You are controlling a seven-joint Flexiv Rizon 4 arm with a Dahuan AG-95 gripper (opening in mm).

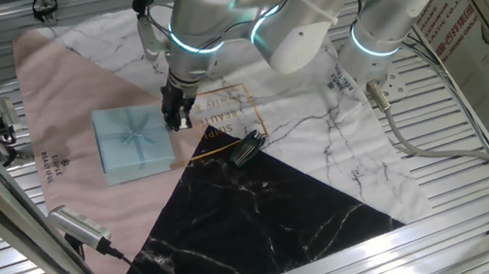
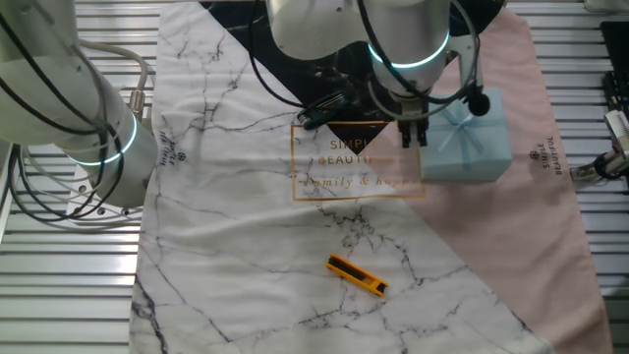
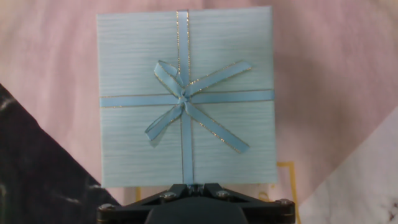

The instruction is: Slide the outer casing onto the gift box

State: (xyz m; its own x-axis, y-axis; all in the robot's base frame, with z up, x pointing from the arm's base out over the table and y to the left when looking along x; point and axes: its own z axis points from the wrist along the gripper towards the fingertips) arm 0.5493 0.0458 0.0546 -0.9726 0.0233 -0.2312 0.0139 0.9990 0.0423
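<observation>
The outer casing [image 1: 130,142], a flat pale blue square sleeve with a ribbon-and-bow cross on top, lies on the pink part of the cloth. It also shows in the other fixed view [image 2: 470,138] and fills the hand view [image 3: 186,93]. My gripper [image 1: 174,118] stands low at the casing's edge nearest the cloth's middle. It shows there in the other fixed view [image 2: 411,138] too. In the hand view the gripper [image 3: 194,185] has its fingers together at the middle of the casing's near edge, where the ribbon ends. The black-lined gift box is not visible anywhere.
A black comb-like object [image 1: 247,147] lies on the cloth just right of the gripper. An orange utility knife [image 2: 357,275] lies on the white marble part. My arm's base stands at the table's side. A camera is mounted near the front left edge.
</observation>
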